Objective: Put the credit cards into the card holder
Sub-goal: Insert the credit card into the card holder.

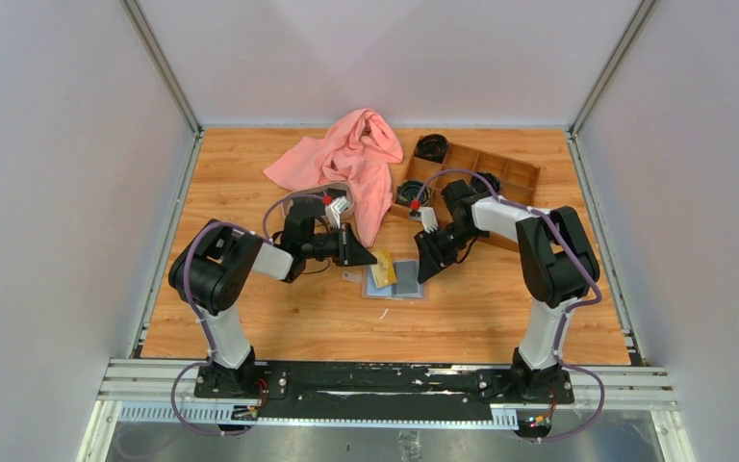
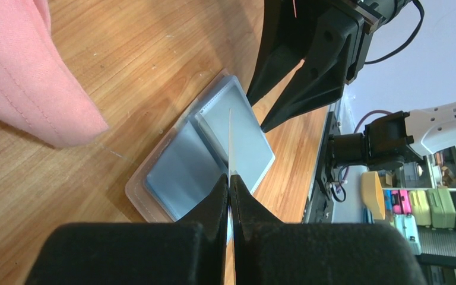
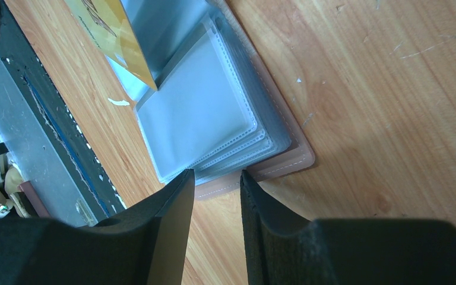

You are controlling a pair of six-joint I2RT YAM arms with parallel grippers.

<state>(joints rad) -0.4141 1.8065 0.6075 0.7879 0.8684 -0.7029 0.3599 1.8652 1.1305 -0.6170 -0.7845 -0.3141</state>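
Observation:
The card holder (image 1: 402, 280) lies open on the table, tan rim down and grey-blue lining with clear sleeves up. My left gripper (image 1: 359, 256) is shut on a gold-tan credit card (image 1: 382, 269), held on edge over the holder's left half. In the left wrist view the card (image 2: 230, 139) shows edge-on between the shut fingers (image 2: 230, 180) above the holder (image 2: 181, 172). My right gripper (image 1: 432, 267) is open and empty at the holder's right edge. In the right wrist view its tips (image 3: 217, 176) hover at the tan rim (image 3: 285, 164), with the gold card (image 3: 110, 29) beyond. No dark cards show.
A pink cloth (image 1: 348, 160) lies behind the left arm, partly over a beige-rimmed tray (image 1: 335, 193). A brown wooden compartment box (image 1: 486, 175) with black items stands at the back right. A small pale scrap (image 1: 350, 276) lies left of the holder.

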